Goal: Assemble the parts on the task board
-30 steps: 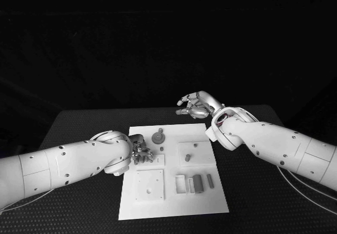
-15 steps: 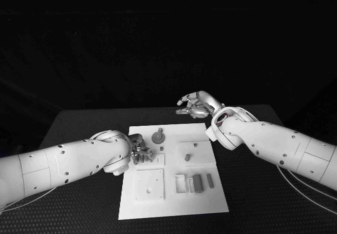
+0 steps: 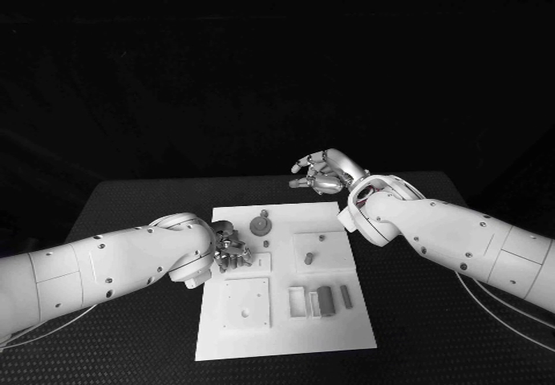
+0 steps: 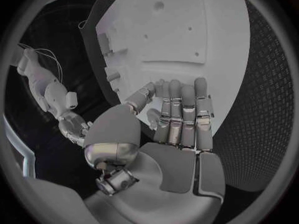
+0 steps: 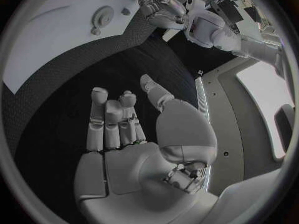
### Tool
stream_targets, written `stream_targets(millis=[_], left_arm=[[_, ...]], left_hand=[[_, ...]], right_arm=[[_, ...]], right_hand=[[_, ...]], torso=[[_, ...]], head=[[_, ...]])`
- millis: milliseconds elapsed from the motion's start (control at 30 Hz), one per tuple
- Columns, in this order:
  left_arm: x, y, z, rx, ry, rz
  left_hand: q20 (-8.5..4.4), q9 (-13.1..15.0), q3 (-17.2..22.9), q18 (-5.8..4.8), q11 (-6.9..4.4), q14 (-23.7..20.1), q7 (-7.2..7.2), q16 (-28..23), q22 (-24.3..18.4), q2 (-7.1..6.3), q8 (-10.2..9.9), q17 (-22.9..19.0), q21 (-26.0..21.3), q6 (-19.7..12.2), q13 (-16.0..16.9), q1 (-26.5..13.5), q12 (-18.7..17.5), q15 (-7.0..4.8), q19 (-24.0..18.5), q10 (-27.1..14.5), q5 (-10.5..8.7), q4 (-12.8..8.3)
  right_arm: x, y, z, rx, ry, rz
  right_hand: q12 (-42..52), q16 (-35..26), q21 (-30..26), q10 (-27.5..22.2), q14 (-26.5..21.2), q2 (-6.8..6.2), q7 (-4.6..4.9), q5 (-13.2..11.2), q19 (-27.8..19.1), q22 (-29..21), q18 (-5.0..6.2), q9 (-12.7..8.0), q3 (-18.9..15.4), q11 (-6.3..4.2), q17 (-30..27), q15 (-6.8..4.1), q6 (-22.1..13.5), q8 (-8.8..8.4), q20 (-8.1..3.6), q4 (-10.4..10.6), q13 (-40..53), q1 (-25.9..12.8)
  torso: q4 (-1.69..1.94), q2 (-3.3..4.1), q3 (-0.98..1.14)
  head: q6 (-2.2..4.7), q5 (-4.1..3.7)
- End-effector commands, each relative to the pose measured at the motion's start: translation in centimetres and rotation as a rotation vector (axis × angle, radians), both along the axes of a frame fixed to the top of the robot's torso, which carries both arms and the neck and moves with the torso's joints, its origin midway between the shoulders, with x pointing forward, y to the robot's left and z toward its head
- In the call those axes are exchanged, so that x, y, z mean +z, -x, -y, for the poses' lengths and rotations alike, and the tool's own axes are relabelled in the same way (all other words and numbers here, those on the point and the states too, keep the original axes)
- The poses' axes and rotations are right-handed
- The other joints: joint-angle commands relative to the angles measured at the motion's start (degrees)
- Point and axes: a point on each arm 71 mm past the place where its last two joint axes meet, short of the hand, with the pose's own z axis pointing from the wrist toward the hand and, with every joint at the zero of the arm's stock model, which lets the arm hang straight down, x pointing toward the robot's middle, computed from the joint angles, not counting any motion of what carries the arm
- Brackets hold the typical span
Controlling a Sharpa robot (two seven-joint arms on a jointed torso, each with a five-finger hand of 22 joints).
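The white task board (image 3: 289,337) lies in the middle of the black table. On its far part sit a round grey part (image 3: 262,229) and a small peg (image 3: 265,214); another peg (image 3: 309,258) stands in a raised square further right. Two grey bars (image 3: 326,301) lie beside white slots on the near half. My left hand (image 3: 232,249) is at the board's left edge, its fingers (image 4: 181,114) curled side by side over the board (image 4: 187,25), most likely holding a small part. My right hand (image 3: 327,172) hangs past the board's far edge, fingers (image 5: 115,119) extended and empty.
A square white plate (image 3: 246,303) with small holes sits on the board's near left. Black table (image 3: 127,208) surrounds the board on all sides. The right wrist view shows the board's far corner (image 5: 50,30) with the round part (image 5: 102,17) on it.
The left arm has shifted slightly while its hand stays at the board's left edge. The right hand has not moved.
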Motion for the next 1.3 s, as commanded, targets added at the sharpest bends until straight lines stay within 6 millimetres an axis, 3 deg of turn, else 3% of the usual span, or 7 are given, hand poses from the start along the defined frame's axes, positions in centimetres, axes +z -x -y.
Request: stream_targets(millis=[33,800,1300], left_arm=[[-0.47,0.33,0.07,-0.006,-0.003,-0.049],[-0.40,0.23,0.50,-0.025,-0.027,-0.031],[-0.32,0.19,0.85,-0.040,-0.049,-0.014]], left_hand=[[-0.30,0.3,0.6,-0.84,-0.30,0.0,-0.26,0.2,0.1,1.58,0.2,-0.1,0.3,0.5,-0.1,1.4,0.4,-0.42,-0.1,0.1,0.17,-0.1],[-0.33,0.3,0.5,-0.84,-0.30,-0.1,-0.24,0.4,0.3,1.69,0.1,-0.2,0.3,0.5,-0.2,1.4,0.5,-0.46,-0.1,0.1,0.12,-0.1],[-0.31,0.4,0.3,-0.84,-0.27,-0.2,-0.19,0.6,0.5,1.51,0.1,-0.4,0.3,0.4,-0.4,1.1,0.6,-0.47,-0.2,0.0,-0.11,0.0]], right_arm=[[-0.02,0.02,-0.15,0.012,0.003,-0.005],[-0.02,0.02,-0.25,0.015,0.003,-0.005],[-0.01,0.05,-0.22,0.015,0.004,-0.004]], right_hand=[[0.2,0.0,-0.3,0.0,0.3,0.68,1.52,-0.2,0.1,0.4,0.77,0.0,-0.3,0.36,-0.1,-0.13,-1.3,-0.29,-0.26,-0.1,-0.1,0.0],[0.3,0.1,-0.3,0.0,0.3,0.72,1.52,-0.2,0.1,0.4,0.77,0.0,-0.4,0.36,-0.1,-0.13,-1.3,-0.31,-0.25,-0.1,-0.1,0.0],[0.3,0.1,-0.3,-0.1,0.3,0.74,1.52,-0.2,0.1,0.4,0.77,0.0,-0.4,0.36,-0.1,-0.13,-1.3,-0.33,-0.25,-0.1,-0.2,0.0]], torso=[[-0.03,0.01,0.02],[0.09,0.00,-0.04],[-0.03,-0.01,-0.06]], head=[[0.02,0.03],[-0.11,-0.03],[-0.23,-0.14]])
